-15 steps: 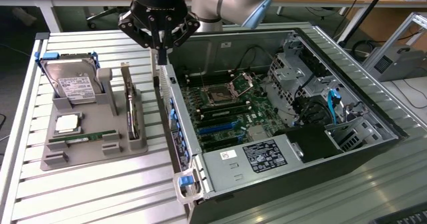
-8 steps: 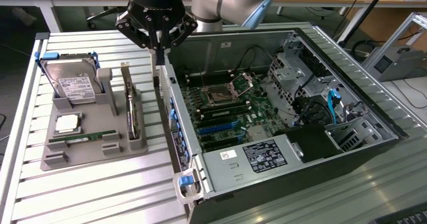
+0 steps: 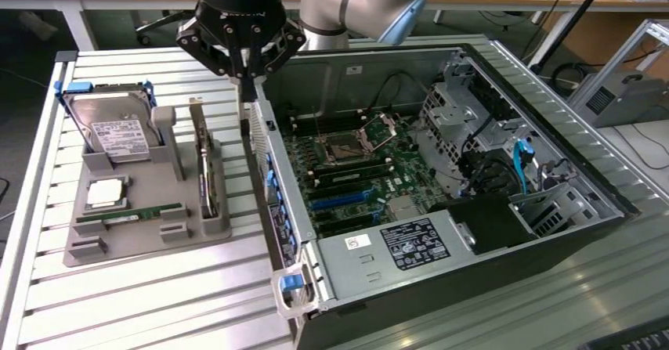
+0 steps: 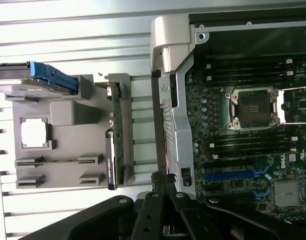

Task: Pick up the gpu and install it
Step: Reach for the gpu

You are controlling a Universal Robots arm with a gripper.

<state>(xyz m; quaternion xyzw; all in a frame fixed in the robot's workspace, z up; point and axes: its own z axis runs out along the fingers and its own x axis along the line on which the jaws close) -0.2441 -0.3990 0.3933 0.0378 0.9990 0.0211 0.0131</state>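
Slatted tabletop (image 3: 157,303) carries an open computer case (image 3: 439,303), its motherboard (image 3: 361,189) laid bare for fitting. Beside the jaws, away from the case, a grey holder (image 3: 125,244) stands the gpu (image 3: 209,179) on edge, its top edge offered for grasping. Jaws pressed together, empty, above the case wall.

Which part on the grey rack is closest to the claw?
The gpu, the green card standing on edge beside the computer case; hard drive, chip and memory stick sit farther away.
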